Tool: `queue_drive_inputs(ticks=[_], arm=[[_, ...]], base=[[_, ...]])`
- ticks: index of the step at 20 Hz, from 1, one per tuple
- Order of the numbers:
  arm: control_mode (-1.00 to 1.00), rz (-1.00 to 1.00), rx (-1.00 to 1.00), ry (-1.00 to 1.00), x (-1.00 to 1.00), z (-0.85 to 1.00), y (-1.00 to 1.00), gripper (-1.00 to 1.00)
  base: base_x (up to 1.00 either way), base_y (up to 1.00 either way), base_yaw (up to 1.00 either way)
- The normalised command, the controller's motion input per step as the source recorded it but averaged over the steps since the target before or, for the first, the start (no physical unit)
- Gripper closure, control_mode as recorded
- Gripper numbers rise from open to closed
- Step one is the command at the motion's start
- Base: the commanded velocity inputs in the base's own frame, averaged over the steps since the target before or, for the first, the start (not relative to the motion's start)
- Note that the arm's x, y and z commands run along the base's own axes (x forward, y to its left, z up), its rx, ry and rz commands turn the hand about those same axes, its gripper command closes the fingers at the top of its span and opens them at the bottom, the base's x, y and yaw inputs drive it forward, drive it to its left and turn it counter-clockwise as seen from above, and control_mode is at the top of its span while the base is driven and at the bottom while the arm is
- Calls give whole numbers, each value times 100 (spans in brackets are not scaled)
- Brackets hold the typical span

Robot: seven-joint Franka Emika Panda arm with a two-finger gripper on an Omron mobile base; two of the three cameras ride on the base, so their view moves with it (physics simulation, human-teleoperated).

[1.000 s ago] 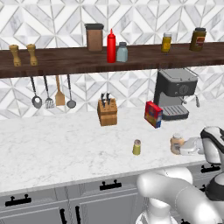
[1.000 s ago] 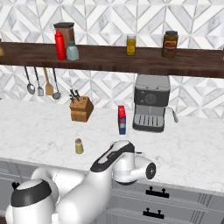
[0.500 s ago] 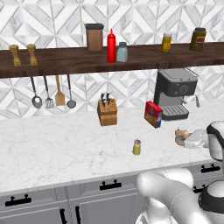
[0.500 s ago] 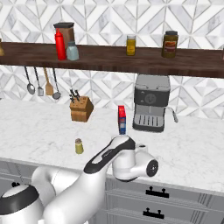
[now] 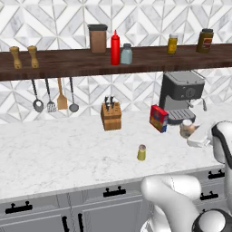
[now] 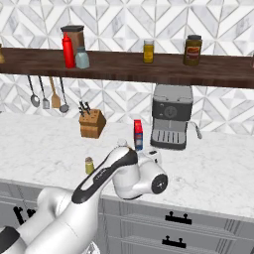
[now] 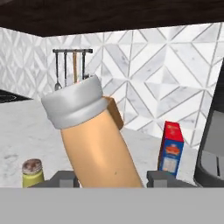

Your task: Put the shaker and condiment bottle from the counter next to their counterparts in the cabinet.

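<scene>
My gripper (image 7: 113, 181) is shut on the condiment bottle (image 7: 98, 144), a tan-orange body with a pale cream top that leans left in the hand view. From the left base view the bottle (image 5: 186, 128) hangs above the counter (image 5: 68, 149) in front of the coffee machine, with the gripper (image 5: 195, 137) beside it. The olive-yellow shaker (image 5: 142, 152) (image 6: 89, 165) (image 7: 33, 173) stands alone on the marble to the left. The red squeeze bottle (image 5: 115, 47) (image 6: 68, 50) and the pale blue-grey shaker (image 5: 127, 54) (image 6: 82, 58) stand side by side on the dark shelf (image 5: 68, 63).
A knife block (image 5: 111, 116) and a red-blue box (image 5: 158, 118) (image 7: 171, 148) stand at the back of the counter. The coffee machine (image 5: 181, 93) sits under the shelf at the right. A brown canister (image 5: 97, 39), an amber bottle (image 5: 172, 44) and a jar (image 5: 205, 41) share the shelf. Utensils (image 5: 52, 95) hang below.
The gripper has risen from the counter with the condiment bottle in it, and the arm has swung a little to the right. The shaker has stayed put.
</scene>
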Motion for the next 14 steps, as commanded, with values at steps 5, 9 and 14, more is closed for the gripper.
queue_drive_inputs(ticks=[5,9,14], arm=[[-100,0,7,-14,-21,58,0,100],[-100,0,5,-4,-20,56,22,100],[-100,0,11,9,-19,83,17,100]], base=[[0,0,0],[0,0,0],[0,0,0]])
